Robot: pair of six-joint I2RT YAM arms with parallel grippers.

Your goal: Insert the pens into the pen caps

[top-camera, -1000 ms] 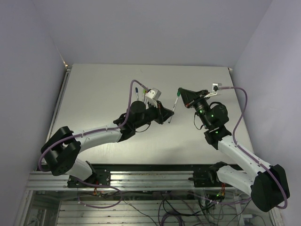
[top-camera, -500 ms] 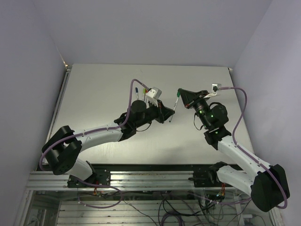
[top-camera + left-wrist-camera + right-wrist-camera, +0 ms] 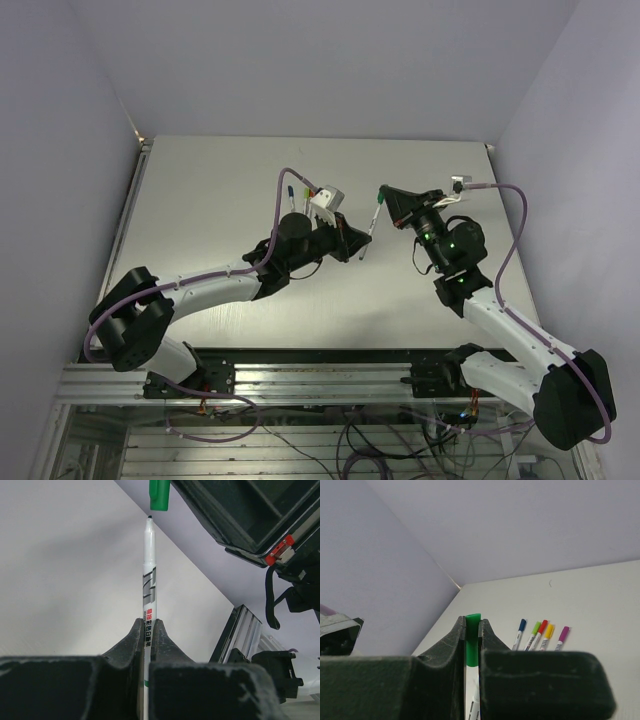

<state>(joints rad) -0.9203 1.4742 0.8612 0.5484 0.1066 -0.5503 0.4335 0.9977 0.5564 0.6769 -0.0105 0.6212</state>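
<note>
Top external view: we see the left arm (image 3: 215, 288) and the right arm (image 3: 505, 325) reaching toward each other over the middle of the tabletop (image 3: 200, 190). Between their tips a pen (image 3: 372, 222) stands tilted, and the left jaws are closed on it. Behind the left wrist a few other pens (image 3: 291, 192) lie on the tabletop, partly hidden.

Left wrist view: we look along the pen (image 3: 149, 580), clamped tight between the left jaws, its dark tip pointing away from the camera. The green cap (image 3: 159, 494) sits just beyond that tip and a little to the right. A small gap separates them, so cap and tip are not touching.

Right wrist view: the right jaws are pinched narrow on the green cap (image 3: 472, 640), and we glimpse the pen's white barrel just below it. Farther off, the other pens (image 3: 563, 633) lie side by side on the tabletop (image 3: 600, 605). We count five, with ends of blue, light green, red, yellow and purple.
</note>
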